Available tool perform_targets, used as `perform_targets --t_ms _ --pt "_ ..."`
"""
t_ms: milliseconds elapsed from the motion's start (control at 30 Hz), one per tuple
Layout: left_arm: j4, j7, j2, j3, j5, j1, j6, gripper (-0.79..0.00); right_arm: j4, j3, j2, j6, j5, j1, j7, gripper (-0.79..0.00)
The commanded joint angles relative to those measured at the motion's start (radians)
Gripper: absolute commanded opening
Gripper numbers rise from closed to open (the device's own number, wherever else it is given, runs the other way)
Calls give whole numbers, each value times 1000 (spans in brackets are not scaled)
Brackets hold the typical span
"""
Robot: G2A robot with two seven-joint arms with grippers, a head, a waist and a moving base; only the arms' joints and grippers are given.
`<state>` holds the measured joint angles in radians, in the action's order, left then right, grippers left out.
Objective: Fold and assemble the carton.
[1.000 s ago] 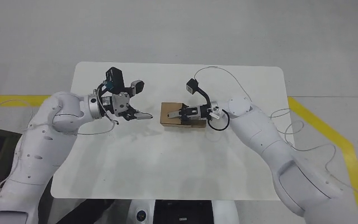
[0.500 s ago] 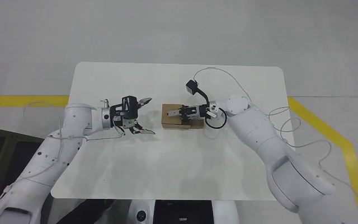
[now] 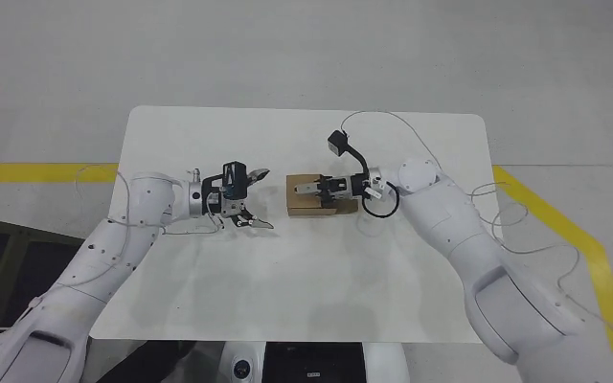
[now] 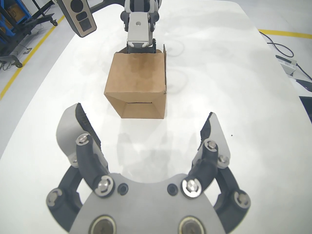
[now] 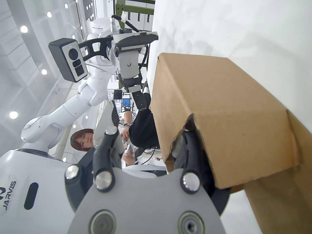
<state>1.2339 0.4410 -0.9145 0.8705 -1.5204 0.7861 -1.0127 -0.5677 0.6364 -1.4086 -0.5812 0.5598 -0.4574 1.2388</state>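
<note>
Brown and plain, the cardboard carton (image 3: pixel 324 196) lay on its side near the middle of the white table (image 3: pixel 383 287), its closed end with a thin slit (image 4: pixel 139 102) facing the left tool (image 3: pixel 261 199). That tool hung well above the table, near the carton but apart from it, fingers spread wide. At the carton's open end, the right tool (image 4: pixel 140 47) had its fingers apart, one inside and one outside, clear of the wall.

Brown cardbd carton (image 3: pixel 308 205) on its side, mid table (image 3: pixel 402 287); one end shut, other open.
</note>
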Motion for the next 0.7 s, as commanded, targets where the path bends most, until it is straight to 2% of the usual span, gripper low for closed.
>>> perform_targets --t_ms 0,167,267,500,667 --pt "-4 -46 -10 -25 38 -19 0 0 -13 13 11 3 -12 -9 3 -296" --pt "-8 -118 -28 -53 119 -51 0 0 -72 45 33 -2 -33 -41 -7 -372" --pt "-8 -154 -33 -55 162 -63 0 0 -108 48 34 12 -42 -56 -12 -391" --pt "0 -202 -26 -39 178 -62 0 0 -155 26 7 35 -52 -55 -30 -413" --pt "7 -222 -20 -31 179 -52 0 0 -110 22 -8 29 -47 -47 -27 -406"
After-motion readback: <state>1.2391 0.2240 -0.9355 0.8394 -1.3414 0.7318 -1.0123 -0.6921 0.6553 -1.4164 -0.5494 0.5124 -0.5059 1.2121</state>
